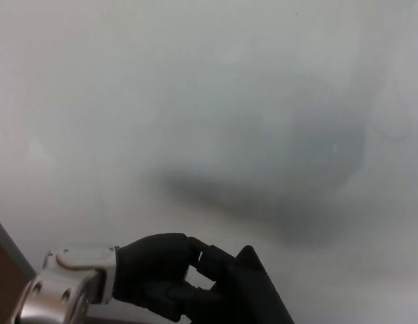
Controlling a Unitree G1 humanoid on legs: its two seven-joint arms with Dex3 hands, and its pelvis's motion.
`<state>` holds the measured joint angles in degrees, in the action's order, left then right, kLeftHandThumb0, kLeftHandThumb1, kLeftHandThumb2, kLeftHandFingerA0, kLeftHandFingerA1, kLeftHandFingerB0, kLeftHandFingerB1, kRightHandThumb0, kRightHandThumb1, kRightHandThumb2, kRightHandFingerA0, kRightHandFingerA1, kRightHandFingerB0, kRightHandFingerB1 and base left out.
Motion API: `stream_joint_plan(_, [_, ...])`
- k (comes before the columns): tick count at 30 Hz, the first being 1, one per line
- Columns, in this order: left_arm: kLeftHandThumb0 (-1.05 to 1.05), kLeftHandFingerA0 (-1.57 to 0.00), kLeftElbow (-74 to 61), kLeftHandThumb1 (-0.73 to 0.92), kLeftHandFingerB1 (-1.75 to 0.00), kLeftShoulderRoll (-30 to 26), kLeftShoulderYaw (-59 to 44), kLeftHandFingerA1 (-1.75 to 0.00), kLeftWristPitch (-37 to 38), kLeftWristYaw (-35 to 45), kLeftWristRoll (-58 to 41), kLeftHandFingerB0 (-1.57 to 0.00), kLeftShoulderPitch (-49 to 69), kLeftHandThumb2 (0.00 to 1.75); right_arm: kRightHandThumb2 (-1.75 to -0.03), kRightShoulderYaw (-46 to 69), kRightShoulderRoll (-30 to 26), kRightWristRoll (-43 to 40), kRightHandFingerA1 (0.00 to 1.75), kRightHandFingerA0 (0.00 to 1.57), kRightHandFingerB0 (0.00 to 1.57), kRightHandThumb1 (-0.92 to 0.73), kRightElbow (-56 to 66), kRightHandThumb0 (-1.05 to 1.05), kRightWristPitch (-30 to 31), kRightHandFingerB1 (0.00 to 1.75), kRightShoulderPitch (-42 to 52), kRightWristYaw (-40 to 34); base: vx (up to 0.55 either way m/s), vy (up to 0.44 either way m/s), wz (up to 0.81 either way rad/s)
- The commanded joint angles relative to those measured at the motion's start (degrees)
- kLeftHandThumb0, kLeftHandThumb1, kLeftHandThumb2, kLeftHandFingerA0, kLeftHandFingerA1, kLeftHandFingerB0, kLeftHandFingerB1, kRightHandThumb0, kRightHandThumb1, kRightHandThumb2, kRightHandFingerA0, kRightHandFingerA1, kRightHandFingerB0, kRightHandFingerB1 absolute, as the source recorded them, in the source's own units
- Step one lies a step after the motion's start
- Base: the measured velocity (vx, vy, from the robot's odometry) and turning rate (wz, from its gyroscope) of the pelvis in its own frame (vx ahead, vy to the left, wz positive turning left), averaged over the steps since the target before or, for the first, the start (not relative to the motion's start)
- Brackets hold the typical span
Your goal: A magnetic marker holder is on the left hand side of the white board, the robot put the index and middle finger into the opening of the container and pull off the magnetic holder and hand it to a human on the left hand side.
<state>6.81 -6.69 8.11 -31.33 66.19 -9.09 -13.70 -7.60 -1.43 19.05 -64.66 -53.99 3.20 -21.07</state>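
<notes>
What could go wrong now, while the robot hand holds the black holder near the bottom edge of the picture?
1. The left robot hand seems to hold the black magnetic holder only by hooked fingers, and the holder is tilted, so it may slip off.
2. Holder and hand are half out of view, so the grip is hard to check.

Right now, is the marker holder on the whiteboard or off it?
Off: the left hand grips the marker holder, tilted, at the frame's bottom edge.
</notes>
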Motion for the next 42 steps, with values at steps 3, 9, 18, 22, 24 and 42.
stream_joint_plan(3, [-0.39, -0.95, -8.11, 0.58, -0.91, 16.51, -29.42, -1.1, -20.39, -8.77, -55.73, -0.78, 16.16, 0.98, -0.62, -1.1, -2.1, 2.19, 0.5, 0.73, 0.69, -0.72, 1.13, -0.58, 1.45, 0.47, -3.72, -1.35, 0.0, 0.0, 0.0])
stream_joint_plan(9, [-0.4, -0.81, -9.3, 0.75, -0.82, 18.88, -31.73, -1.33, -20.16, -13.25, -60.58, -0.67, 17.29, 0.62, -0.62, -1.26, -2.72, 2.28, 0.49, 0.72, 0.68, -0.72, 1.44, -0.58, 2.38, 0.47, -4.9, -1.13, 0.0, 0.0, 0.0])
stream_joint_plan(18, [-0.36, -0.65, -11.86, 0.74, -0.88, 21.92, -34.69, -1.62, -17.87, -19.5, -65.68, -0.72, 18.34, 0.63, -0.62, -1.83, -2.72, 2.74, 0.5, 0.73, 0.66, -0.73, 1.13, -0.59, 3.04, 0.46, -6.11, -0.99, 0.0, 0.0, 0.0])
stream_joint_plan(22, [-0.42, -0.92, -12.03, 0.72, -0.56, 21.74, -35.43, -1.02, -17.5, -17.03, -65.37, -0.89, 17.59, 0.62, -0.62, -2.07, -2.94, 3.18, 0.5, 0.74, 0.67, -0.72, 1.07, -0.58, 3.11, 0.46, -6.16, -1.32, 0.0, 0.0, 0.0])
stream_joint_plan(24, [-0.49, -0.93, -12.21, 0.63, -0.46, 21.18, -36.1, -0.88, -18.07, -17.26, -65.37, -0.86, 17.41, 0.59, -0.62, -2.06, -2.97, 3.07, 0.5, 0.74, 0.67, -0.72, 1.01, -0.58, 3.07, 0.46, -6.2, -1.06, 0.0, 0.0, 0.0])
stream_joint_plan(42, [-1.01, -0.48, -11.05, 0.56, -0.34, 24.09, -34.54, -0.48, -21.67, -10.47, -59.71, -0.07, 19.05, 0.96, -0.62, -2.81, -3.17, 3.92, 0.51, 0.74, 0.67, -0.72, 0.32, -0.59, 3.01, 0.47, -7.29, -2.34, 0.0, 0.0, 0.0])
